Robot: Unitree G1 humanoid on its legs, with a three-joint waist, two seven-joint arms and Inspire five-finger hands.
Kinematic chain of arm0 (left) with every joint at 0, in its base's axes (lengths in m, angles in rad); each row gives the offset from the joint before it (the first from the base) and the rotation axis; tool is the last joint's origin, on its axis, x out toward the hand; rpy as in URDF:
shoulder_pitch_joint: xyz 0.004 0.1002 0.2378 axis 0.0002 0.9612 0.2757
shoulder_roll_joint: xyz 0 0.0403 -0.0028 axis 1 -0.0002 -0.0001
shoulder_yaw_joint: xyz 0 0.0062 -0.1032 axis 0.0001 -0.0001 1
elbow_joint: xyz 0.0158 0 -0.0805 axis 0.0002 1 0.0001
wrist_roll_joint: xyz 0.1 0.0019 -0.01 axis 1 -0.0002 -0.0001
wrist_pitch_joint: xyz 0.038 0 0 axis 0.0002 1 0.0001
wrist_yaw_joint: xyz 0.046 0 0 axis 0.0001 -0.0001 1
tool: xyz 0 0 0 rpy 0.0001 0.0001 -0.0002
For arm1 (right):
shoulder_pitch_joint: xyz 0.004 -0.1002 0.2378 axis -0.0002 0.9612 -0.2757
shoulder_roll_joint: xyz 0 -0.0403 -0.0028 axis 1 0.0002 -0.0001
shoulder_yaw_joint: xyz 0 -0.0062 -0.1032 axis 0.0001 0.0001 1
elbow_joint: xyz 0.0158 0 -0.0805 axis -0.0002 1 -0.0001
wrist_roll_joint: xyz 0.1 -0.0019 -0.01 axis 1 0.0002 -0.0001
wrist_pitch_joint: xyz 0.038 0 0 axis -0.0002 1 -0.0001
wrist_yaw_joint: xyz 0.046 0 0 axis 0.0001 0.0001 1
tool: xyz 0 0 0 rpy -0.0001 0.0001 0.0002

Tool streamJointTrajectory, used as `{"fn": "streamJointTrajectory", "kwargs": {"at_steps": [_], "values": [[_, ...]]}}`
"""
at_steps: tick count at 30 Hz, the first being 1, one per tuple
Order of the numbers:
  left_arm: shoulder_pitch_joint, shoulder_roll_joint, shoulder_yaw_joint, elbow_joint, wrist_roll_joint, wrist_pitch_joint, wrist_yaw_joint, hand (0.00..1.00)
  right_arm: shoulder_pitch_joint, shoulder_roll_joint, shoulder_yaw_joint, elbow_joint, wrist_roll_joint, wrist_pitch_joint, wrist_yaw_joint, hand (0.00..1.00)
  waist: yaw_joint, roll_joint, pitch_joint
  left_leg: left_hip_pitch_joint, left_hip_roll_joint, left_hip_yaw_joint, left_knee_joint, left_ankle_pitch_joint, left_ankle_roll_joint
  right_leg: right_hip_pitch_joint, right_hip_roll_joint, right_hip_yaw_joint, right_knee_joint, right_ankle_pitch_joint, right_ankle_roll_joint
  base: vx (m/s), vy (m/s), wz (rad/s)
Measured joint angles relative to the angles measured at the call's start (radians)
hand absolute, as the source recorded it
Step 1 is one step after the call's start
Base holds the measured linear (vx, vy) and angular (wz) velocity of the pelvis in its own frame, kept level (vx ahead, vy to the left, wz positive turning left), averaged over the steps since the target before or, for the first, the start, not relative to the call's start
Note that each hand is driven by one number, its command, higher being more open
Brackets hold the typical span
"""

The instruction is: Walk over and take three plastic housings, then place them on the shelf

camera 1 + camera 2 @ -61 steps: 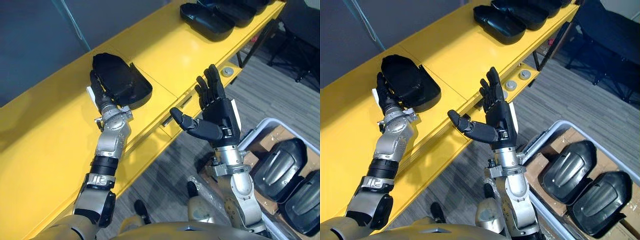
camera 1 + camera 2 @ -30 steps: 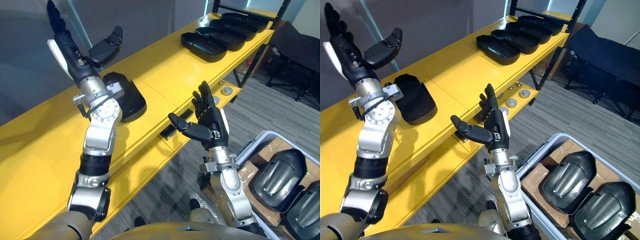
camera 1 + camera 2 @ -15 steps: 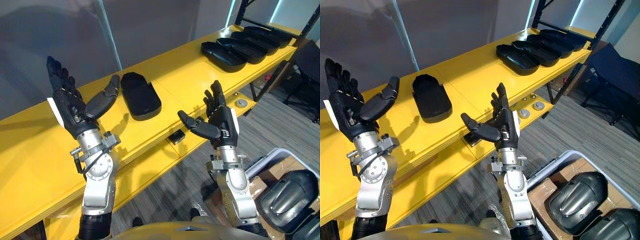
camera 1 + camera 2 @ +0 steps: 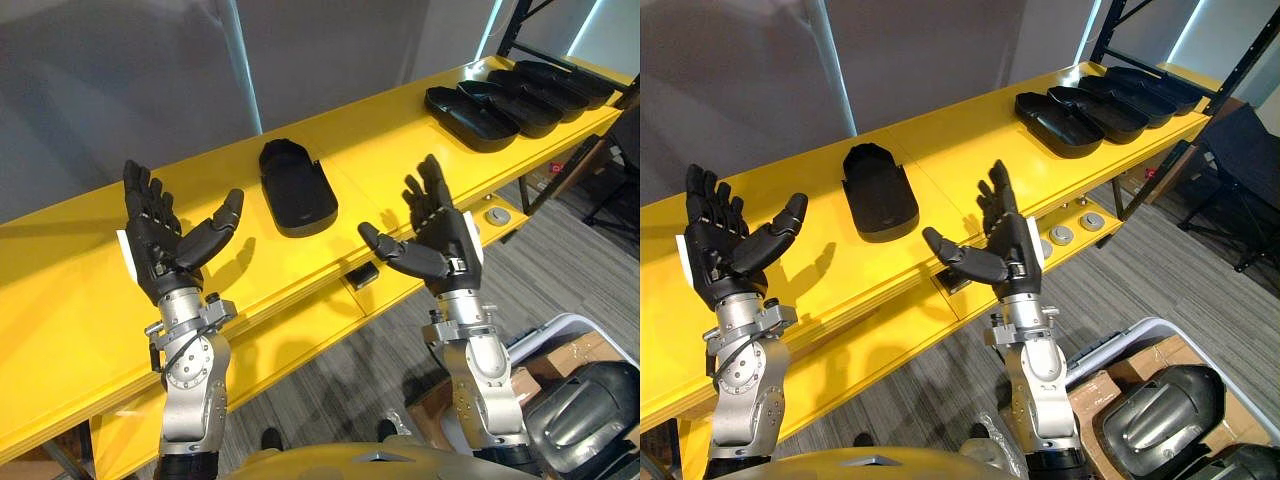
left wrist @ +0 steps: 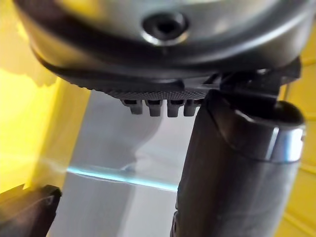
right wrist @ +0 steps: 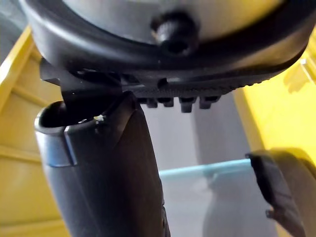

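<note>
Since two seconds ago, when it lay on the plastic housing (image 4: pixel 297 188), the left hand (image 4: pixel 160 250) has let go and pulled back toward me. It now stands raised with fingers spread straight and thumb out, holding nothing. The right hand (image 4: pixel 440 245) is likewise raised and spread, empty, as it was before.

That housing is a black, glossy, elongated shell. Its rounded end points toward the front edge of the yellow shelf (image 4: pixel 80 300) and its squarer, lipped end toward the back edge. It lies flat about midway across the shelf's depth, well apart from both hands, beyond them and between them as I look down.

Bare yellow surface surrounds it on all sides, running to the shelf's left end and along the front edge. To the right there is a clear stretch before a row of further housings (image 4: pixel 505 98) at the far right end. Two more housings (image 4: pixel 1155 415) sit in a bin (image 4: pixel 1120 340) at the lower right, near my right arm.
</note>
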Motion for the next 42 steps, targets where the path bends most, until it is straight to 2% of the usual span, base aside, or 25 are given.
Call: {"fn": "streamJointTrajectory", "kwargs": {"at_steps": [3, 9, 12, 14, 23, 24, 34, 42], "values": [[-0.003, 0.0, 0.0, -0.003, -0.034, -0.036, 0.001, 1.0, -0.053, -0.018, 0.081, 0.0, 0.008, 0.002, 0.026, 1.0, 0.013, -0.008, 0.001, -0.012, 0.0, -0.022, 0.0, 0.008, 0.0, 0.0, 0.0, -0.019, 0.0, 0.0, 0.0, -0.02, -0.001, 0.18], [-0.003, -0.027, 0.026, -0.013, -0.075, -0.059, 0.013, 1.0, -0.151, -0.008, 0.17, 0.004, 0.009, 0.002, 0.053, 1.0, 0.044, -0.026, 0.003, -0.015, -0.001, -0.057, 0.0, 0.017, -0.001, 0.019, -0.001, -0.056, 0.001, -0.004, -0.007, -0.02, -0.002, 0.19], [-0.003, -0.034, 0.043, -0.025, -0.128, -0.115, 0.033, 1.0, -0.168, 0.009, 0.211, 0.009, 0.009, 0.011, 0.053, 1.0, 0.047, -0.031, 0.003, -0.015, -0.001, -0.073, 0.0, 0.02, -0.001, 0.029, -0.001, -0.072, 0.002, -0.008, -0.011, -0.03, -0.005, 0.15], [-0.003, -0.05, 0.052, -0.066, -0.22, -0.163, 0.024, 1.0, -0.187, 0.018, 0.249, 0.048, 0.009, 0.023, 0.031, 1.0, 0.054, -0.031, 0.003, -0.015, -0.001, -0.08, 0.0, 0.023, -0.002, 0.033, -0.001, -0.082, 0.001, -0.011, -0.016, -0.04, -0.005, 0.08], [-0.003, -0.067, 0.058, -0.118, -0.257, -0.159, -0.041, 1.0, -0.266, 0.035, 0.286, 0.26, 0.006, 0.093, -0.07, 1.0, 0.081, -0.036, 0.016, -0.034, 0.0, -0.117, 0.0, 0.038, -0.004, 0.036, 0.001, -0.124, 0.001, -0.018, -0.026, -0.03, -0.007, 0.13], [-0.003, -0.067, 0.053, -0.118, -0.258, -0.155, -0.048, 1.0, -0.285, 0.037, 0.285, 0.294, 0.006, 0.093, -0.085, 1.0, 0.091, -0.038, 0.022, -0.035, 0.0, -0.119, 0.0, 0.04, -0.004, 0.035, 0.001, -0.127, 0.001, -0.018, -0.026, -0.02, -0.004, 0.05], [-0.003, -0.066, 0.022, -0.118, -0.296, -0.145, -0.099, 1.0, -0.387, 0.079, 0.28, 0.402, -0.012, 0.092, -0.138, 1.0, 0.097, -0.039, 0.081, -0.055, -0.001, -0.135, 0.001, 0.048, -0.004, 0.027, 0.001, -0.146, 0.001, -0.013, -0.02, -0.01, -0.003, 0.05], [-0.019, -0.066, -0.018, -0.117, -0.296, -0.13, -0.112, 1.0, -0.424, 0.099, 0.241, 0.461, -0.091, 0.093, -0.274, 1.0, 0.095, -0.017, 0.131, -0.069, -0.001, -0.133, 0.004, 0.051, -0.004, 0.017, 0.001, -0.144, 0.002, -0.009, -0.019, 0.0, 0.0, 0.0]]}}
